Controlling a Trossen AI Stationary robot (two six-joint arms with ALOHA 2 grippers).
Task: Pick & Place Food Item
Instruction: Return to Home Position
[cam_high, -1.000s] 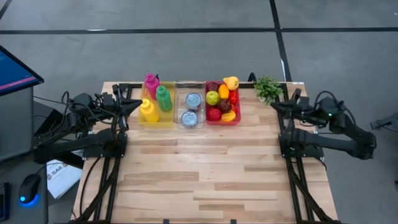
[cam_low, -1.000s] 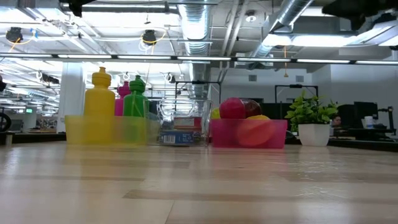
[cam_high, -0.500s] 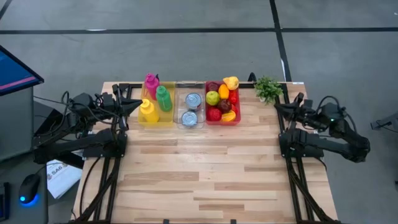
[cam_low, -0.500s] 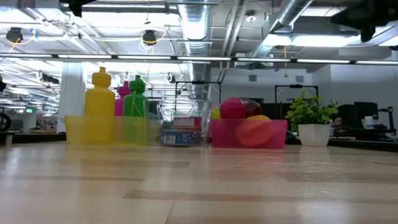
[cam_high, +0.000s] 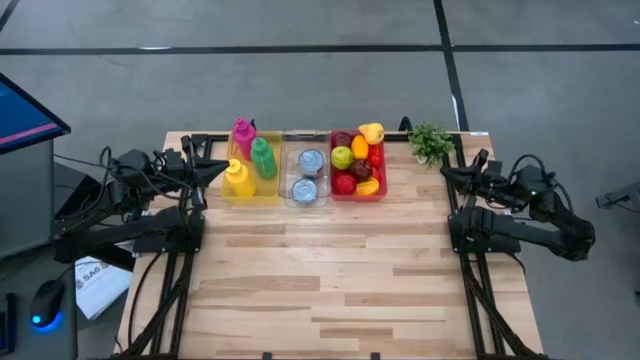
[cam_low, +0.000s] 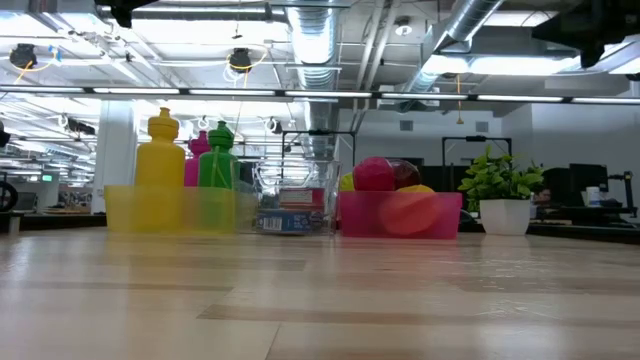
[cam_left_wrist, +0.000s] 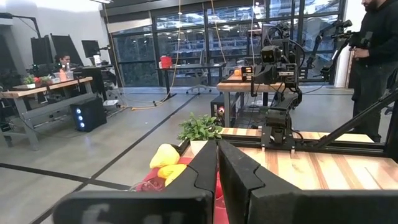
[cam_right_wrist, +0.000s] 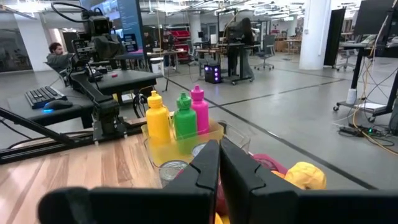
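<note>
The food items are fruits in a red bin (cam_high: 381, 190) at the table's far edge: a green apple (cam_high: 342, 157), an orange one (cam_high: 360, 147), a yellow one (cam_high: 372, 132) on the far rim and red ones (cam_high: 345, 183). The low view shows the red bin (cam_low: 400, 215) standing on the tabletop. My left gripper (cam_high: 218, 168) is shut and level at the far left, beside the yellow bin. My right gripper (cam_high: 447, 170) is shut and level at the far right, pointing toward the red bin. Both wrist views show shut fingers, left (cam_left_wrist: 217, 168) and right (cam_right_wrist: 219, 165), with nothing between them.
A yellow bin (cam_high: 252, 197) holds yellow, green and pink bottles. A clear bin (cam_high: 306, 200) holds two cans. A potted plant (cam_high: 430, 142) stands at the far right corner. The wooden tabletop (cam_high: 330, 280) stretches toward the near edge. A person (cam_left_wrist: 373, 50) stands beyond the table.
My right arm has drawn back a little toward the table's right edge and sunk slightly, then come to rest, its gripper staying shut. The bins and fruits have not moved.
</note>
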